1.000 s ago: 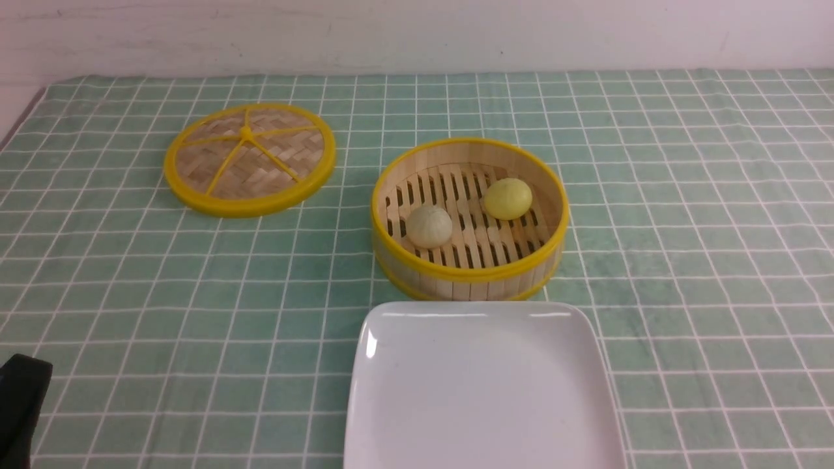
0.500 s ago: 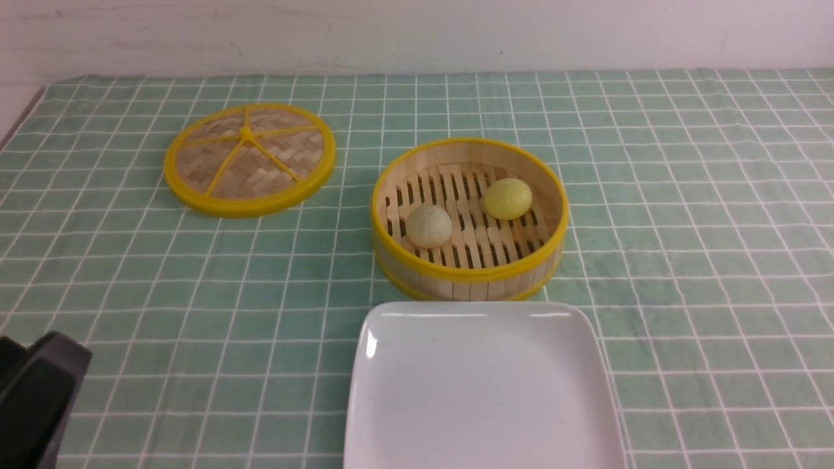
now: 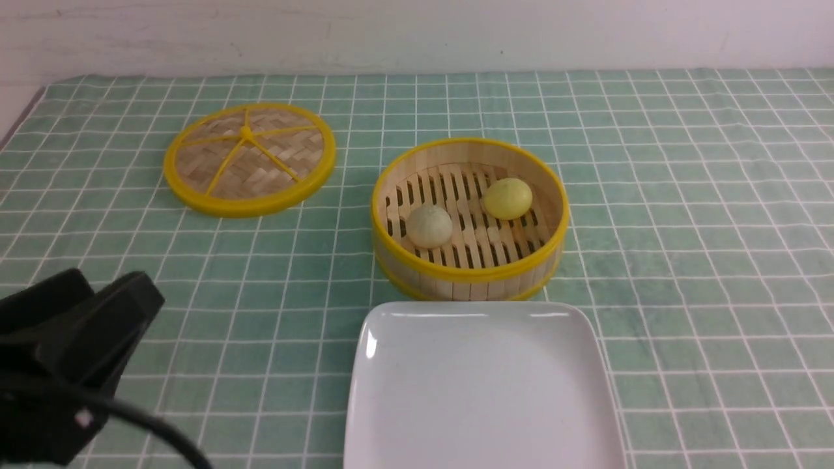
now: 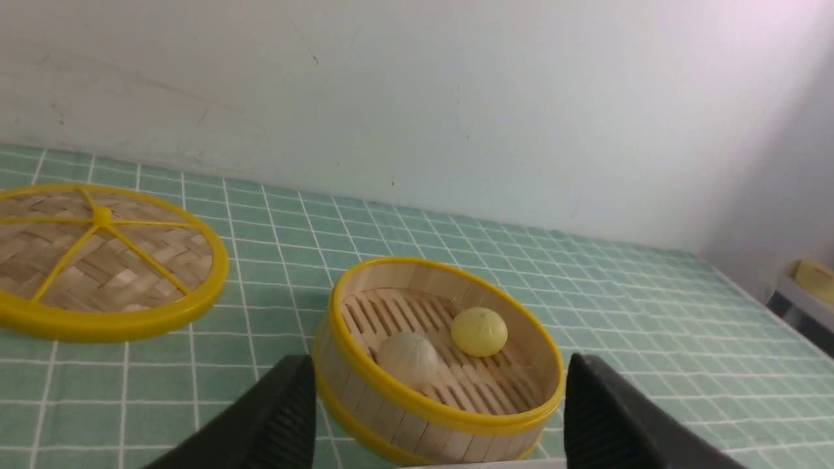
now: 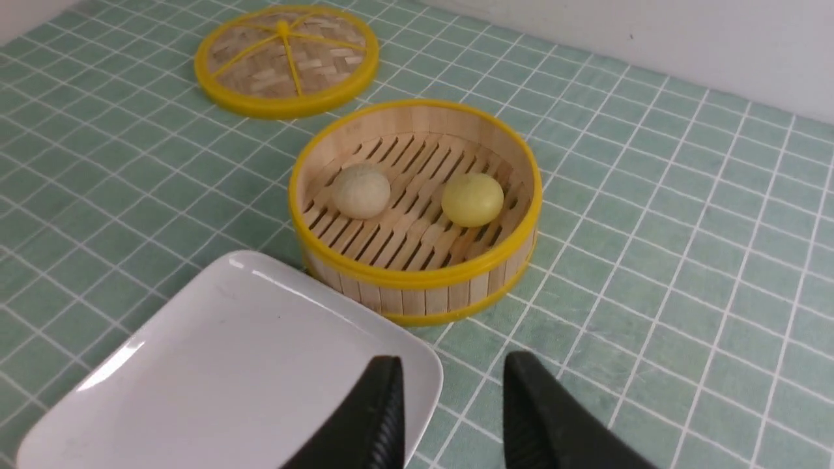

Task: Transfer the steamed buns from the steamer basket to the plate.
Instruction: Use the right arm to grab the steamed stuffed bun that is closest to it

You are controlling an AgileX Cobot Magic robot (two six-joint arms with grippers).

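The steamer basket (image 3: 469, 273) stands in the middle of the green checked cloth. Inside it lie the pale beige-grey bun (image 3: 429, 225) on the left and the yellow bun (image 3: 507, 198) on the right. The white square plate (image 3: 482, 391) lies just in front of the basket, with nothing on it. My left gripper (image 3: 111, 286) is at the lower left, open wide and empty, well short of the basket. In the left wrist view the basket (image 4: 391, 417) and both buns show between the spread fingers. My right gripper (image 5: 451, 359) is open and empty, off to the near right, short of the plate; it is outside the front view.
The flat woven lid (image 3: 249, 158) with yellow rim and spokes lies at the back left. A white wall runs behind the table. The cloth's left edge shows at the far left.
My left gripper has risen from the bottom left corner and moved forward and to the right, further into view. The buns, basket, plate and lid have not moved.
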